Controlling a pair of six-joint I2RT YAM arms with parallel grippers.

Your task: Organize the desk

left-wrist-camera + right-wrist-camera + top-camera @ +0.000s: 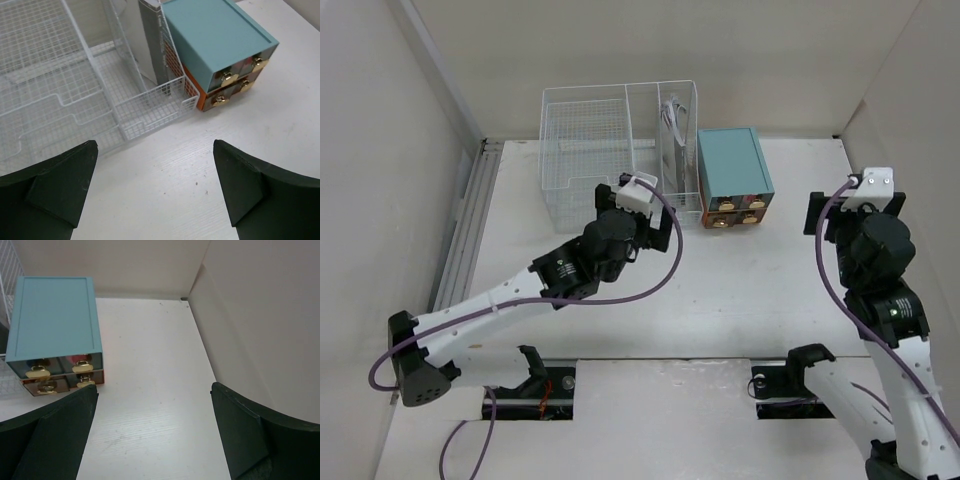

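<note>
The desk (740,290) is a wide white tabletop with two cutouts along its near edge. My left gripper (642,212) is open and empty, hovering over bare desk (165,190) just in front of the white wire-mesh rack (60,90). My right gripper (857,212) is open and empty over bare desk (150,405) at the right, with the teal box (52,315) ahead to its left. Nothing lies between either pair of fingers.
The wire rack (610,150) stands at the back, with flat grey and white items (150,40) upright in its narrow right compartment. The teal box with orange drawers and gold handles (732,170) sits against the rack's right side. Walls enclose the desk on three sides.
</note>
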